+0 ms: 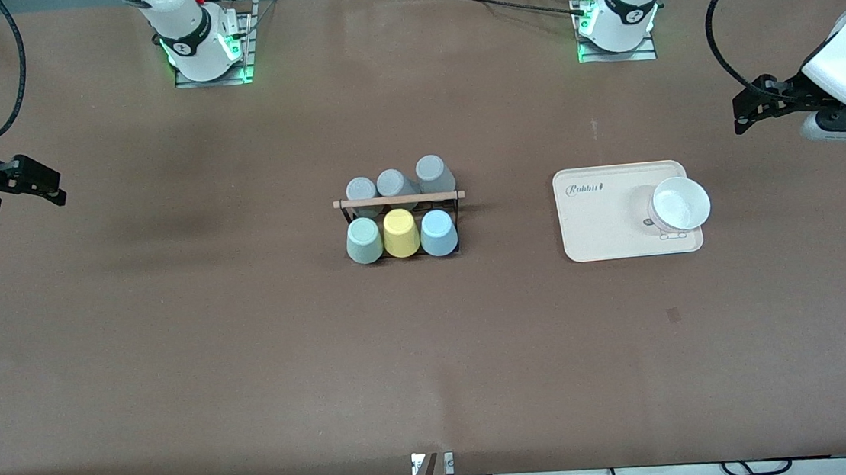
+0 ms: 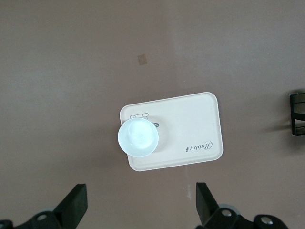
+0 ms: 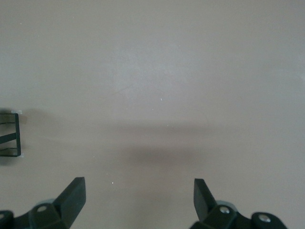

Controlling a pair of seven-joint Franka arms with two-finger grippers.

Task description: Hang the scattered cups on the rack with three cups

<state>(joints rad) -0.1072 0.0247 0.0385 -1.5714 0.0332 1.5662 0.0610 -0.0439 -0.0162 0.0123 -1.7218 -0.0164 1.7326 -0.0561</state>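
- The brown surface (image 1: 249, 344) carries everything; the rack (image 1: 398, 200) at its middle is my landmark.
- Beige tray (image 1: 598, 230), toward the left arm's end from the rack, holds a white bowl (image 1: 681, 203).
- On the rack: three grey cups (image 1: 396, 183), and nearer the camera the mint cup (image 1: 364, 240), yellow cup (image 1: 400, 232) and blue cup (image 1: 438, 232).
- Left end effector (image 1: 752, 109) hangs over the surface past the tray, fingers released, empty.
- Right end effector (image 1: 43, 186) waits well apart from the rack, also released.
- Risk, I'd judge: any further reach could knock hung cups off.
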